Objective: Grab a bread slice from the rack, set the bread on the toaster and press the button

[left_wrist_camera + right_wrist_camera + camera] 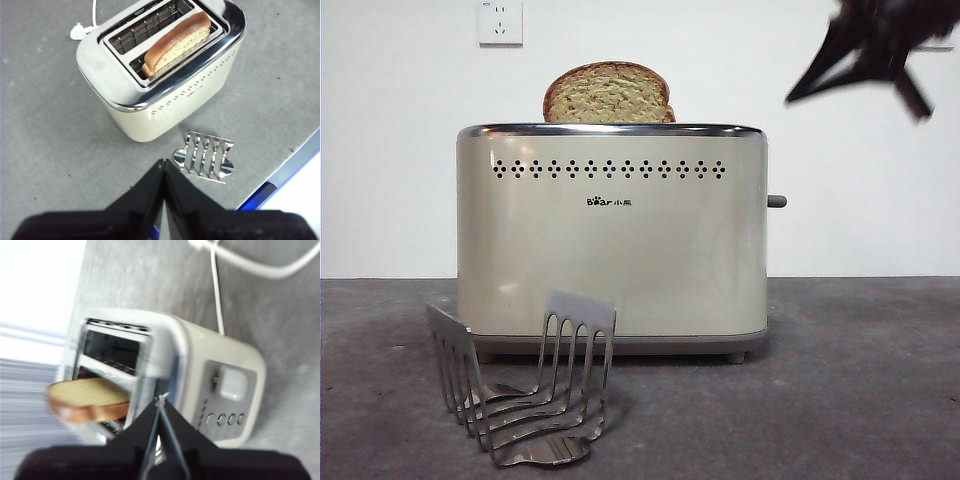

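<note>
Bread (608, 94) already stands in the toaster (610, 240) slot, the rack (525, 390) is bare, so only the lever (233, 382) press remains, with the right gripper (161, 401) clenched empty above it and the left gripper (164, 167) clenched, waiting.

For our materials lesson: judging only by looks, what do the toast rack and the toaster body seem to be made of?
Toast rack: polished metal, probably steel; its thin prongs mirror the surroundings. Toaster: glossy cream shell, painted metal or plastic, hard to tell, showing soft reflections; the rim round its top looks like chrome.
</note>
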Controlling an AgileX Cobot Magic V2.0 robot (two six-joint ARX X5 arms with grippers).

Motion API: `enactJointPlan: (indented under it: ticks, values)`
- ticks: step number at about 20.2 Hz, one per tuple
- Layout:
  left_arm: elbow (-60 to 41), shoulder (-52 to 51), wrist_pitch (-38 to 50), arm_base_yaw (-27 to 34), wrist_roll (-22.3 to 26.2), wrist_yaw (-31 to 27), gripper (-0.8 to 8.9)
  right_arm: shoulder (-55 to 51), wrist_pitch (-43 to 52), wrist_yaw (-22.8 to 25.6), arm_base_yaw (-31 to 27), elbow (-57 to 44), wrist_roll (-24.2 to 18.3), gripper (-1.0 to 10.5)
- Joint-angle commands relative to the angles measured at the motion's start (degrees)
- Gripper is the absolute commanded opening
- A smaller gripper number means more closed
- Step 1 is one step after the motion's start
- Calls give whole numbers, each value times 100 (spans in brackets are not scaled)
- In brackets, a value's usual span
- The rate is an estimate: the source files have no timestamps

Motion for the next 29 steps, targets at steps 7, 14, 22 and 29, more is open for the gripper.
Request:
enactJointPlan:
  ticks: [7,14,22,29]
  values:
    - [-22,48,22,20,26,-15,-4,-1775,-1805,2955,2,1733,-1091,-1]
    - [-22,380,22,20,26,-15,-4,-1930,-3038,4955,-2,3355,-1233,0]
    - [-385,337,177,702,254,-17,-3,-1781,-3042,5025,-2,3482,-1233,0]
    - [-4548,-2232,5099,2855,697,269,-3,-1300,-3042,5027,-2,3482,-1235,0]
